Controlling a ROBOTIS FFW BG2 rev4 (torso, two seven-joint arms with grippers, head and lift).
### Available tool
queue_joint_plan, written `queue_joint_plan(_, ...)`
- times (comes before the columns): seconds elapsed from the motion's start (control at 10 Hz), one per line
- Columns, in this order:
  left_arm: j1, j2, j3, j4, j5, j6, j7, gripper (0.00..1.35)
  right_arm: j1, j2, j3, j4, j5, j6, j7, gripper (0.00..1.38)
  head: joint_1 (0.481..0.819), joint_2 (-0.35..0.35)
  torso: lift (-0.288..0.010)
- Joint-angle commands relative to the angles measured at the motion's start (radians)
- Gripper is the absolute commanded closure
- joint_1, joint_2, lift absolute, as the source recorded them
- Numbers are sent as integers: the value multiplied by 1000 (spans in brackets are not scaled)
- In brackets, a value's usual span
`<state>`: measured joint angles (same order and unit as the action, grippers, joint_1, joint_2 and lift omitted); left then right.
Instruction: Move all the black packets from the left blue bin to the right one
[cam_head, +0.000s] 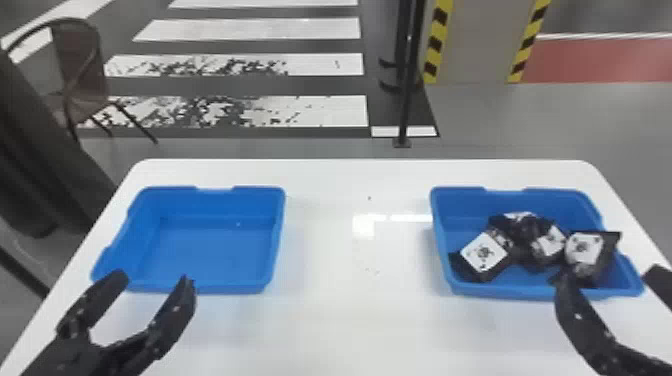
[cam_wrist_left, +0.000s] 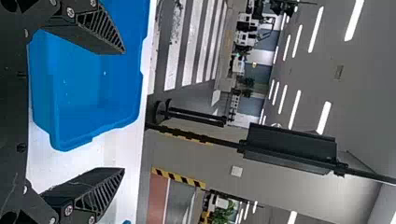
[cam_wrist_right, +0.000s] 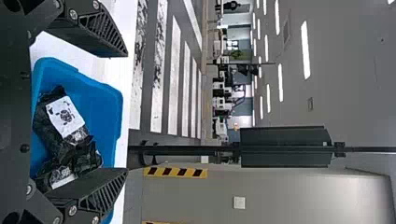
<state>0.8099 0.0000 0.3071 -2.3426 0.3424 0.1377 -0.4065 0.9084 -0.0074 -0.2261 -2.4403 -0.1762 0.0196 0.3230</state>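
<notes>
The left blue bin (cam_head: 215, 250) holds no packets. In the right blue bin (cam_head: 445, 240) lie several black packets (cam_head: 484, 254) with white labels, one leaning up on the bin's right side. My left gripper (cam_head: 156, 282) stands open at the left bin's near edge; in the left wrist view the left gripper (cam_wrist_left: 124, 111) has nothing between its fingers, the left bin (cam_wrist_left: 70, 135) beyond. My right gripper (cam_head: 607, 285) is at the right bin's near right corner, and in the right wrist view the right gripper (cam_wrist_right: 127, 112) is open, with packets (cam_wrist_right: 65, 116) beyond it.
Both bins stand on a white table (cam_head: 350, 310), with a wide strip of tabletop between them. Beyond its far edge are a thin black post (cam_head: 407, 90) and, at the far left, a chair (cam_head: 80, 75).
</notes>
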Motion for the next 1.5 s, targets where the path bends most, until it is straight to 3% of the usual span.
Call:
queue_joint_plan(0.0,0,-3,0,0,3,5,0,150,0,0,1,4,-3,0,-1,156,695,40,-140)
queue_joint_plan(1.4,7,-3,4,7,19,22,-2,150,0,-5,1,9,-25,0,-1,157,695,41,-140)
